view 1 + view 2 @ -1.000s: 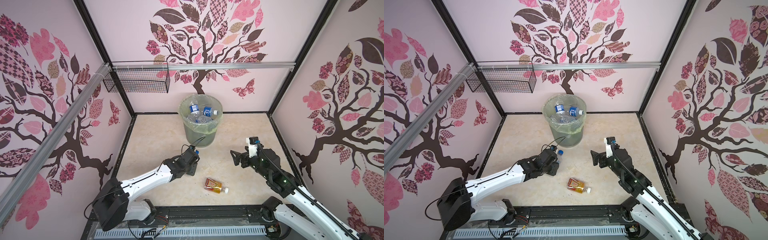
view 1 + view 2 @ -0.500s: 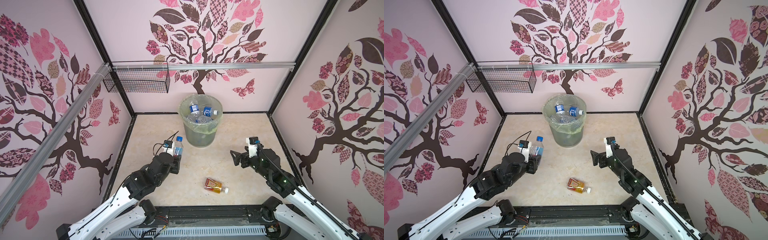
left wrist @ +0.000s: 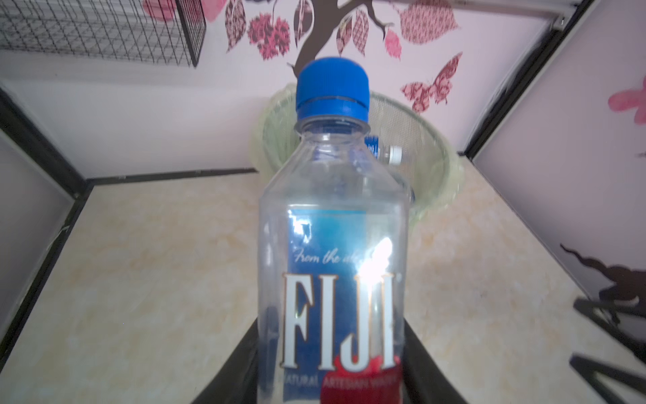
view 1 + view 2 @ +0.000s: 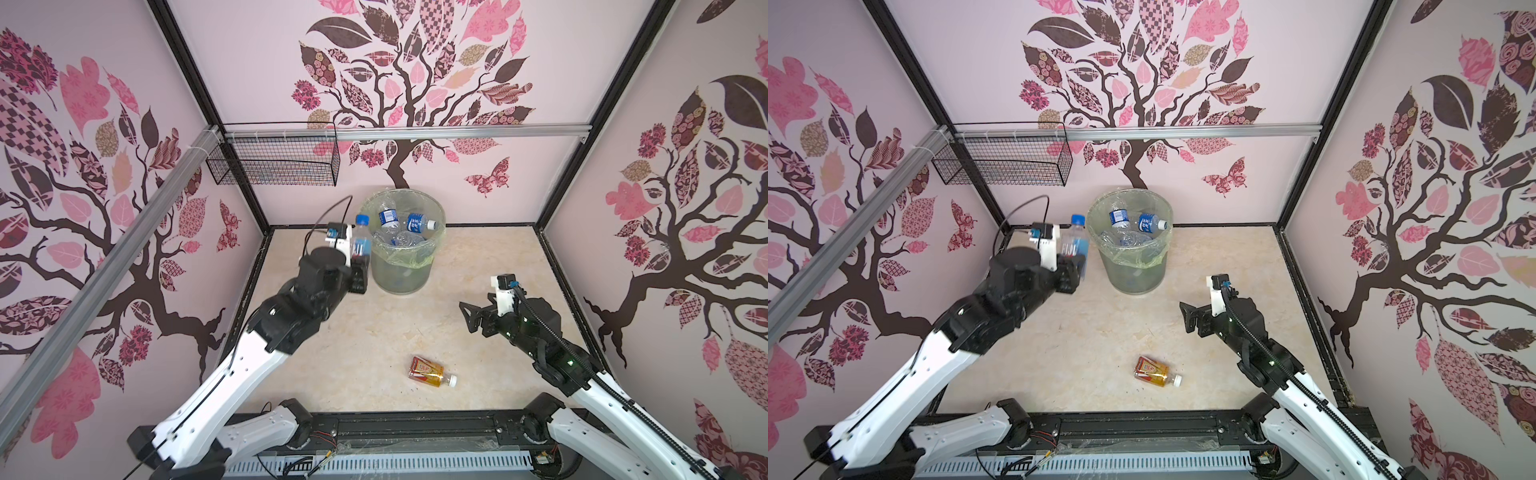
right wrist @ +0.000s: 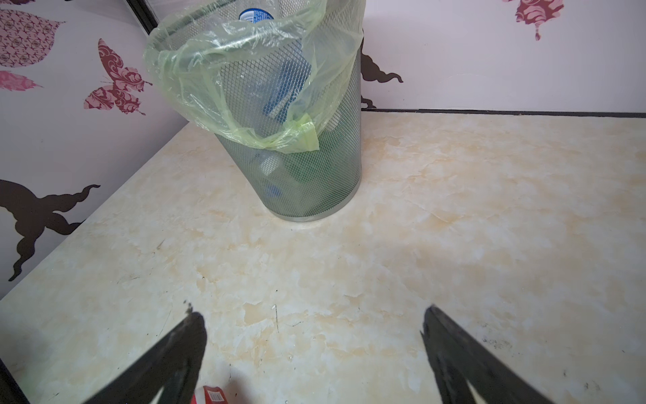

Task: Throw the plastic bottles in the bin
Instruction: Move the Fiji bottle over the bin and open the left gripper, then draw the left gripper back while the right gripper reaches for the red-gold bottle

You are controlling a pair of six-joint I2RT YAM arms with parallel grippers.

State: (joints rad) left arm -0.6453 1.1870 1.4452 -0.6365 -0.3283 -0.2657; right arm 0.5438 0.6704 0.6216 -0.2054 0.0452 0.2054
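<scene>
L gripper point(image 4: 360, 269) is pinching a clear Fiji btl point(image 4: 361, 243) low on its body, blue cap up and roughly upright. In the L wrist view the black fingers point(image 3: 241, 367) flank the btl's base w/ the label facing the cam. The btl is off the tabletop point(image 4: 374, 332), just beside the bin point(image 4: 399, 274) on the L arm's side. It looks short of the opening, not yet over it.

The bin stands at the middle of the tabletop's back edge, w/ a green liner point(image 5: 244, 87) folded over its rim. Several clear blue-label btls point(image 4: 388, 218) are piled inside, close to rim level.

R gripper point(image 5: 314, 349) is spread wide w/ nothing btwn the fingers. It hovers over the right half of the tabletop, aimed toward the middle.

An amber btl point(image 4: 430, 370) w/ a red label lies on its side near the front edge, a bit right of ctr. It's nearer the R arm and is the only btl left on the tabletop.

Handling, by my read: the Fiji btl looks empty, so it's light, w/ thin walls that dent under squeeze and a smooth, slippery skin. Its flat-sided lower body is a good place to hold it. The amber one is prob. similar: take it across the labelled mid-body, not the cap or neck, since it may roll.
</scene>
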